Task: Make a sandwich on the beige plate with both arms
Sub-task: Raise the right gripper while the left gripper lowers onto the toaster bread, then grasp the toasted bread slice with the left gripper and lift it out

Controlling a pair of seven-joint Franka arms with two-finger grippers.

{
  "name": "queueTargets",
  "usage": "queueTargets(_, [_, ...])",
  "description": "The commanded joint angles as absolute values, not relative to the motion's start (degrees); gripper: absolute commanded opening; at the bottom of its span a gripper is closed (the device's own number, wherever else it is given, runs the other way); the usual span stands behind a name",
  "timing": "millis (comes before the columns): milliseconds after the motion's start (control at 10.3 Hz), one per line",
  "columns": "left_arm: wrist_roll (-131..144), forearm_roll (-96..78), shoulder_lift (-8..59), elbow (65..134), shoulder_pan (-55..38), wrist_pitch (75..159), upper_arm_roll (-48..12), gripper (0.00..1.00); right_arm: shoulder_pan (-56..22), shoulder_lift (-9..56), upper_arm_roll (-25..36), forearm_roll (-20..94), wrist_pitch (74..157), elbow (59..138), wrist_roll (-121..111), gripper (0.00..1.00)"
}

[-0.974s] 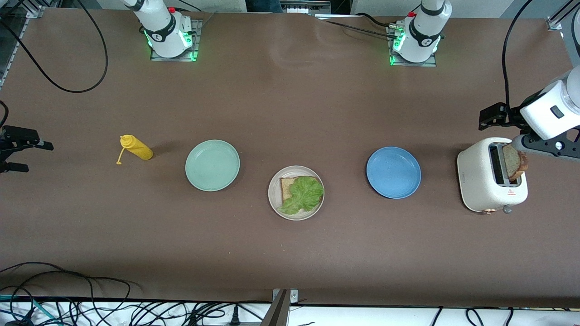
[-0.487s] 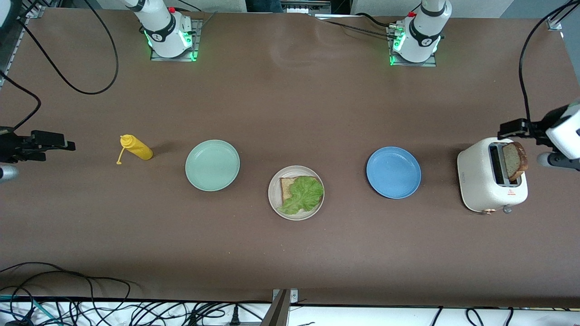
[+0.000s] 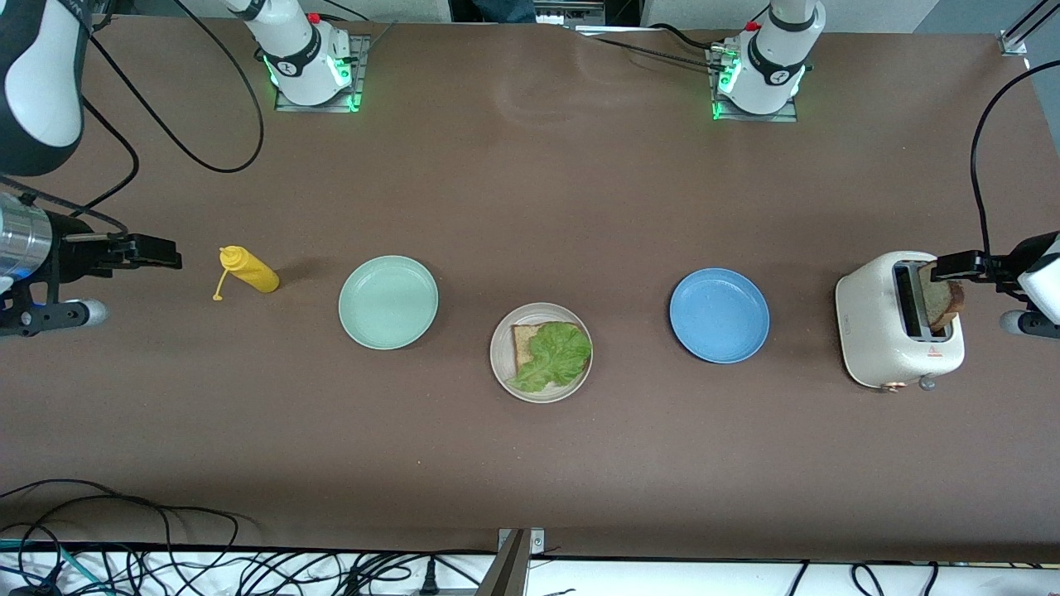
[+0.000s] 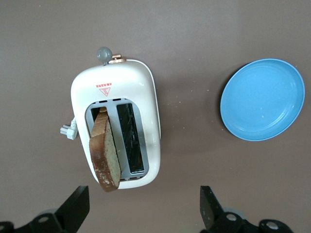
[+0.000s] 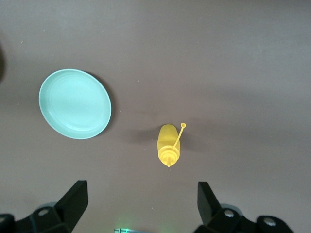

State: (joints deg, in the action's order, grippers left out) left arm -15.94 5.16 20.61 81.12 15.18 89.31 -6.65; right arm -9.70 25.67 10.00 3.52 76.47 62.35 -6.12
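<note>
Beige plate (image 3: 501, 369) mid-table holds one bread slice (image 3: 523, 341) under lettuce (image 3: 556, 354). Second slice (image 4: 105, 154) stands in the toaster (image 4: 146, 97) at the left arm's end — light, crumbly, so pinch its flat faces. Left gripper (image 4: 143, 209) spread wide above toaster; right gripper (image 5: 139, 204) wide over the mustard bottle (image 5: 168, 145), waiting.

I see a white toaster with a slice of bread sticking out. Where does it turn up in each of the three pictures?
Front view: the toaster stands at the left arm's end of the table, beside the blue plate.
Left wrist view: the toaster fills the middle, bread slice in one slot.
Right wrist view: not in it.
Shared landmark: the blue plate, in the front and left wrist views.
</note>
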Motion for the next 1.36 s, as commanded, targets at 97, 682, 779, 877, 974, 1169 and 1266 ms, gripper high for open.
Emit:
queueTargets(97, [-19.7, 7.0, 18.9, 91.3, 20.6, 98.9, -7.3, 1.00, -5.5, 15.5, 6.0, 2.2, 88.6, 80.3, -4.7, 1.00])
queueTargets(682, [-19.1, 7.0, 18.0, 100.2, 22.4, 106.7, -7.5, 0.04, 1.3, 16.8, -3.3, -1.2, 89.2, 79.7, -2.7, 1.00])
queueTargets(779, [-19.0, 7.0, 18.0, 99.8, 22.4, 106.4, -7.6, 0.01, 1.1, 16.8, -3.3, -1.3, 89.1, 79.7, -2.7, 1.00])
queueTargets(877, [-19.1, 7.0, 18.0, 99.6, 22.5, 106.1, -7.5, 0.00, 1.1, 16.9, -3.3, -1.5, 89.2, 79.7, -2.7, 1.00])
queueTargets(974, [-19.4, 7.0, 17.9, 98.7, 22.4, 106.0, -7.4, 0.00, 1.2, 17.0, -3.3, -1.6, 89.4, 79.7, -2.6, 1.00])
queueTargets(1169, [-19.6, 9.1, 17.2, 97.1, 22.6, 104.4, -7.5, 0.00, 1.8, 17.6, -2.9, -1.5, 89.5, 78.7, 0.9, 1.00])
queueTargets(1266, [-19.5, 9.5, 16.7, 95.6, 22.5, 101.8, -7.8, 0.00, 1.4, 18.1, -2.9, -1.8, 89.2, 78.1, 3.1, 1.00])
